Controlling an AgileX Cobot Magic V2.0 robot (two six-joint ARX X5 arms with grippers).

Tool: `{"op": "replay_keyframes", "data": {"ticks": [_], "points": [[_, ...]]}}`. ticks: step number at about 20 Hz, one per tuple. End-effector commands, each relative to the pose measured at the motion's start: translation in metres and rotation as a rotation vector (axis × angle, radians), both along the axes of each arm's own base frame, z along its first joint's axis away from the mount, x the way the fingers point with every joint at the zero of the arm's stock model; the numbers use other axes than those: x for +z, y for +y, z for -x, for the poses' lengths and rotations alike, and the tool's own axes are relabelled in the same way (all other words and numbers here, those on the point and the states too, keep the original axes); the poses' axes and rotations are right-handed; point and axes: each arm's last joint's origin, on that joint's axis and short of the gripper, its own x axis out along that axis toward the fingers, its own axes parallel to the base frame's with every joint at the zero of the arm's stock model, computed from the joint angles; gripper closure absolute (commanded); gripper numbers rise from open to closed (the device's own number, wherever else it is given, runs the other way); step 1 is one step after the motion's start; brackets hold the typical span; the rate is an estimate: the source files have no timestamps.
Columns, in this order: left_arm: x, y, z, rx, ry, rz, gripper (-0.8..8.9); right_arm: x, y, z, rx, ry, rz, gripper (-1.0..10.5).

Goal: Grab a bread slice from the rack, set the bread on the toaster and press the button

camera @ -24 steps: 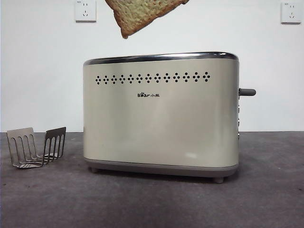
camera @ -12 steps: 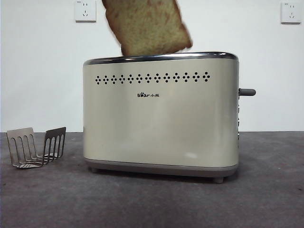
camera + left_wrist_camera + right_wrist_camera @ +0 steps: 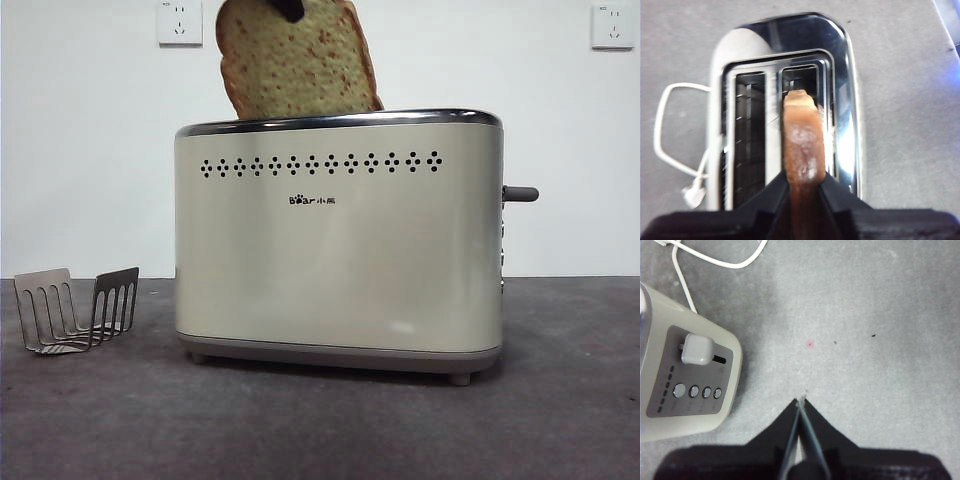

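The rack (image 3: 75, 310) is seen empty at far left on the grey table (image 3: 320, 430). The bread (image 3: 297, 62) is clamped upright by the left gripper (image 3: 804, 182), its lower edge sunk in the toaster (image 3: 340, 240) slot. Further right, the button (image 3: 520, 194) is untouched and the right gripper (image 3: 801, 405) is held closed above bare table, with white wall sockets (image 3: 180, 22) behind.

front: low, level | wrists: overhead, down | shared: toaster (image 3: 338, 240)
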Motion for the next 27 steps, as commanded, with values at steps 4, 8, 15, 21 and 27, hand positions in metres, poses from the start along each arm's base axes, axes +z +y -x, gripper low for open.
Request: {"op": "replay_keyframes", "data": {"ticks": [4, 8, 15, 21, 27], "points": [[-0.014, -0.018, -0.009, -0.036, -0.009, 0.004, 8.23, 0.0, 0.0, -0.001, 0.007, -0.004, 0.006, 9.5], [-0.023, -0.027, -0.015, -0.043, -0.004, -0.004, 8.23, 0.0, 0.0, -0.001, 0.007, -0.003, 0.006, 9.5], [-0.042, -0.035, -0.022, -0.035, 0.036, -0.074, 8.23, 0.0, 0.0, -0.001, 0.007, -0.003, 0.006, 9.5], [-0.046, -0.034, -0.02, 0.007, 0.002, -0.193, 8.23, 0.001, 0.0, -0.001, 0.009, -0.007, 0.008, 9.5], [-0.045, -0.041, -0.014, -0.05, 0.036, -0.141, 8.23, 0.001, 0.0, -0.001, 0.009, -0.008, 0.02, 9.5]]}}
